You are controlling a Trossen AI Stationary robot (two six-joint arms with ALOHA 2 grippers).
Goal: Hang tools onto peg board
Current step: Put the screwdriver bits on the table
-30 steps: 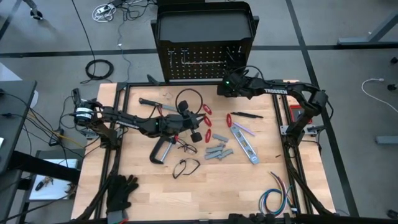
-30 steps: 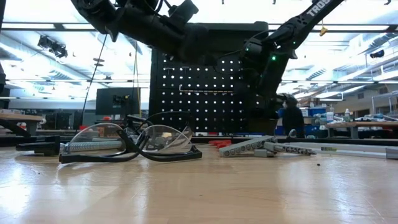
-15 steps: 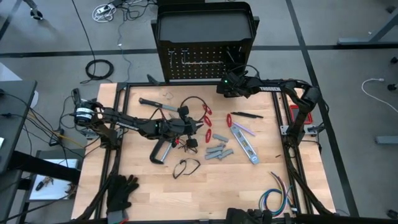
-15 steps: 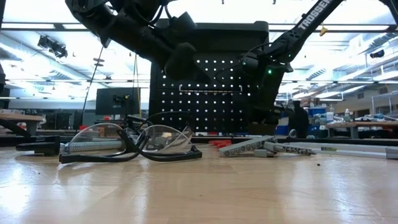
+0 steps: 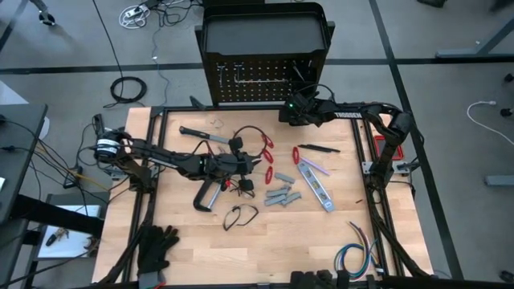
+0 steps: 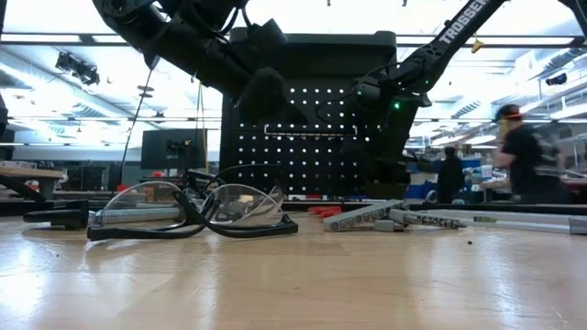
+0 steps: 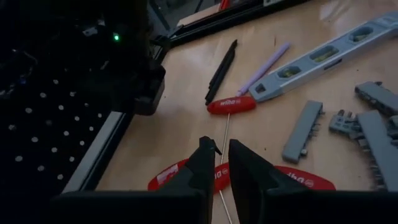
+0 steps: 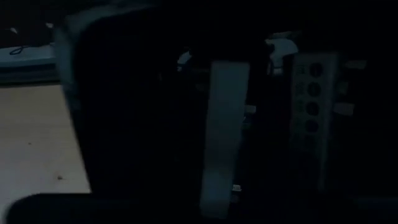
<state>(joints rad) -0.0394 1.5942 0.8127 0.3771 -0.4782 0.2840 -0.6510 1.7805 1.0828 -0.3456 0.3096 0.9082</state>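
Note:
The black peg board (image 5: pixel 261 76) stands upright at the table's far edge. My left gripper (image 7: pixel 222 149) is low over the table's middle, pointing toward the right edge. Its fingers are all but shut above a red T-handle key (image 7: pixel 298 180), and that key's thin steel shaft (image 7: pixel 222 202) shows in the narrow gap. A second red T-handle key (image 7: pixel 231 104) lies just beyond. My right gripper (image 5: pixel 291 108) is at the foot of the board's right part. Two pale upright strips show in its dark wrist view. My left gripper reaches nearly level from the table's left, with its fingers lying along the key's shaft (image 7: pixel 222 202). The gap between them looks wider than the shaft. I cannot tell whether the fingers touch the key, which seems to lie on the table.
A black-handled hammer (image 5: pixel 201 132) lies far left and a black C-clamp (image 5: pixel 210 193) lies near the left arm. Grey metal pieces (image 5: pixel 283 195) and a silver flat bar (image 5: pixel 317 186) lie right of centre. Safety glasses (image 5: pixel 239 215), black gloves (image 5: pixel 157 245) and a wire bundle (image 5: pixel 357 249) are nearer.
My left gripper has sunk toward the table over the red key and rolled a little, then kept still. My right arm has dropped lower in front of the peg board. In the room behind the table, a person has walked in at the right.

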